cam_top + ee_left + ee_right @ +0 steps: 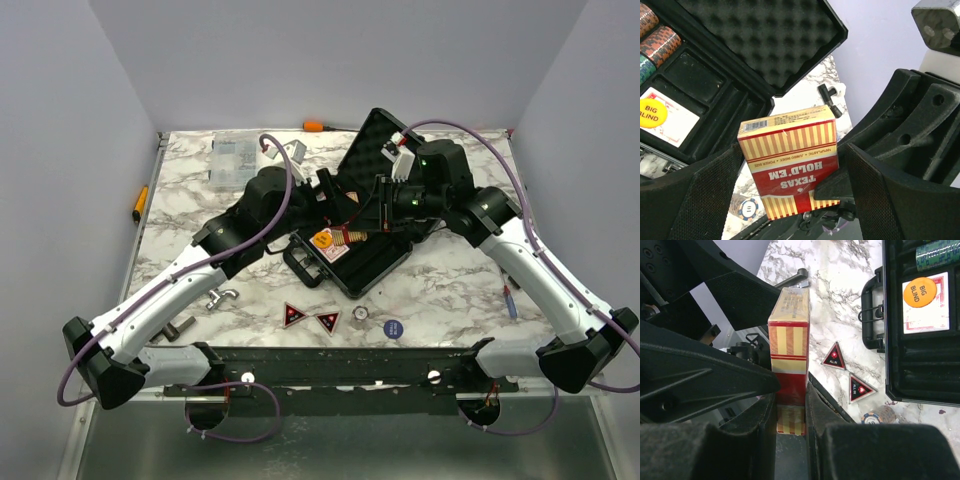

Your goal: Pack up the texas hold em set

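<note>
The black briefcase (372, 268) lies open mid-table, its foam lid (372, 140) raised at the back. Above it my right gripper (791, 390) is shut on the broad sides of the red-and-gold card deck (790, 340). My left gripper (792, 150) stands open, its pads flanking the deck (790, 165) with a small gap on each side. Chip stacks (660, 42) and a yellow "BIG BLIND" button (652, 112) sit in the case. Two red-black triangles (294, 314) (328, 320), a small chip stack (361, 313) and a blue round button (392, 327) lie on the table in front.
A clear organiser box (235, 160) sits at the back left and an orange-handled tool (315, 126) at the back edge. A yellow-handled tool (141, 200) lies off the left edge. Metal fittings (222, 297) are near the left arm; a small red tool (511, 298) lies right.
</note>
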Controlling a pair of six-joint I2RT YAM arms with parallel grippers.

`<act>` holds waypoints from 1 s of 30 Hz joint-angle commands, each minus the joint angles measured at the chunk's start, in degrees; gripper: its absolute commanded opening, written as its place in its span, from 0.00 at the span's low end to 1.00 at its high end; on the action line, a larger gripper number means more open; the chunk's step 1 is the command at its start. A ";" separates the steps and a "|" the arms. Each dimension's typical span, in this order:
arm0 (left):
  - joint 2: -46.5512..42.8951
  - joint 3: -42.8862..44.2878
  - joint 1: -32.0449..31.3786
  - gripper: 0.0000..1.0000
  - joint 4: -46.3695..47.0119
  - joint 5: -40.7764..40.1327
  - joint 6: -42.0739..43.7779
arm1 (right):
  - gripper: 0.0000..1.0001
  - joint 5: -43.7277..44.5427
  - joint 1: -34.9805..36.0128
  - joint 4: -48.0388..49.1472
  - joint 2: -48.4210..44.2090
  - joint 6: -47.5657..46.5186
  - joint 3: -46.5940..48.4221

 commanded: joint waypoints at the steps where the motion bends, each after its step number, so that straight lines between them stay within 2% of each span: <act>1: 1.31 3.34 -1.32 0.84 -1.11 -4.33 -0.79 | 0.01 -2.36 -0.12 1.20 0.05 -0.39 2.49; 5: 2.58 4.41 -1.86 0.83 -1.93 -5.26 -0.84 | 0.01 -2.45 -0.12 1.07 -0.08 -0.60 2.40; 17: 3.73 5.26 -3.04 0.71 -5.73 -7.86 -1.67 | 0.00 -1.94 -0.11 1.32 -0.64 -0.57 2.05; 20: 3.95 5.02 -3.34 0.63 -5.75 -7.56 -1.77 | 0.00 -2.09 -0.12 1.29 -0.60 -0.52 1.97; 24: 4.46 5.70 -3.77 0.47 -5.74 -7.31 -1.52 | 0.01 -2.06 -0.13 1.22 -0.56 -0.39 2.21; 27: 4.88 6.20 -3.81 0.39 -5.78 -7.05 -1.48 | 0.10 -1.80 -0.16 0.91 -0.57 -0.33 2.55; 30: 5.35 6.69 -3.81 0.36 -5.83 -6.61 -1.60 | 0.30 -1.20 -0.11 0.35 -0.86 -0.43 2.92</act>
